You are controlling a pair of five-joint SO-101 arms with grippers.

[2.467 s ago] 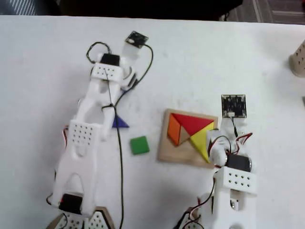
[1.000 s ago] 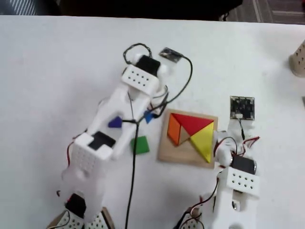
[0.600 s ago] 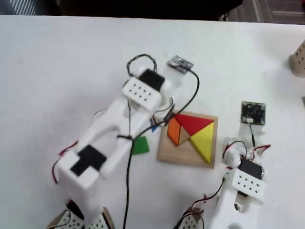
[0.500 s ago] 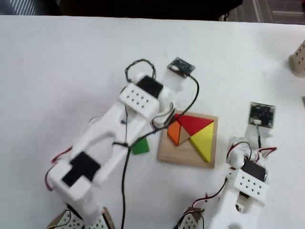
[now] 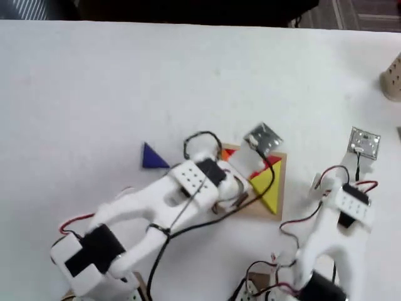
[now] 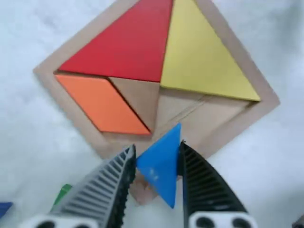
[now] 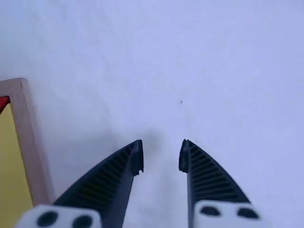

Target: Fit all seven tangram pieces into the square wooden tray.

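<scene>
No writing can be read.
The wooden tray (image 6: 43, 72), the red triangle (image 6: 128, 45), the yellow triangle (image 6: 199, 57), the orange piece (image 6: 107, 104) and the blue triangle (image 6: 159, 164) all show plain faces. Any marks on the circuit board (image 5: 263, 138) over the tray and on the second board (image 5: 365, 143) off to its side are too small to make out.
</scene>
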